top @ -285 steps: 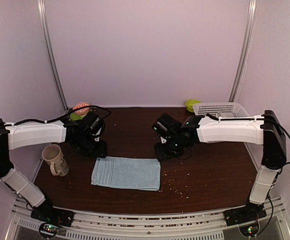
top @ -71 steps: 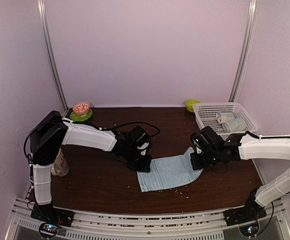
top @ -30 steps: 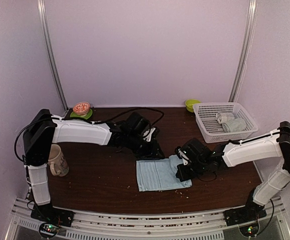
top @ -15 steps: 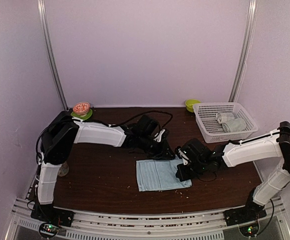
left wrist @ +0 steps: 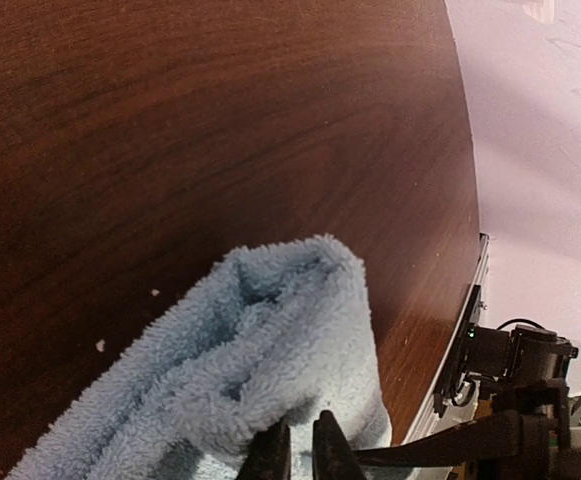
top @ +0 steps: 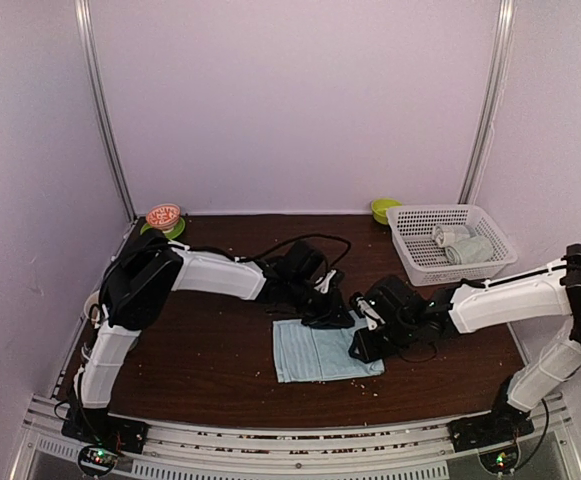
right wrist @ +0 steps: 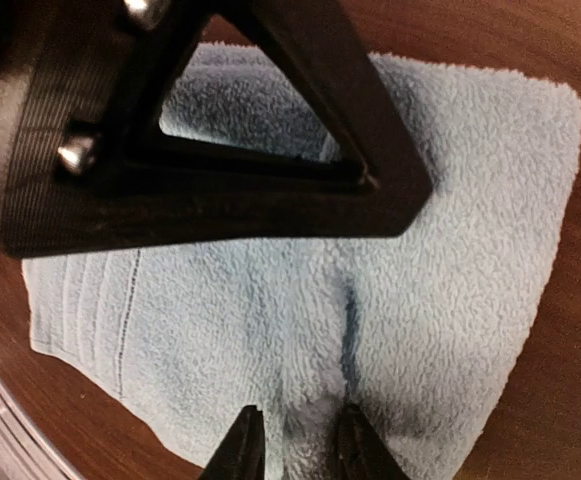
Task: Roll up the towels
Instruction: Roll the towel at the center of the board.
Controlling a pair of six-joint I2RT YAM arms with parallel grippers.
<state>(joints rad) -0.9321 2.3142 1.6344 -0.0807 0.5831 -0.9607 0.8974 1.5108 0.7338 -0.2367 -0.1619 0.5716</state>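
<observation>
At 3 o'clock on the towel (top: 315, 352), your right claw (right wrist: 298, 442) has just parted: fold done; left claw (left wrist: 298, 447) pinches its corner.

A white basket (top: 406, 228) stands just beside a green bowl (top: 382, 209).

— What sort of place is this?
— A robotics lab cell. Plain lilac walls (top: 290, 100) box a brown table (top: 210, 370) on three sides, with metal uprights (top: 105, 110) in the far corners.
— Not a home, with that basket (top: 448, 235) at two o'clock and bowls (top: 163, 216) at ten?
— No. Arm bases (top: 100, 432) bolt onto a slotted rail (top: 290, 445) at six, status lights lit.
</observation>
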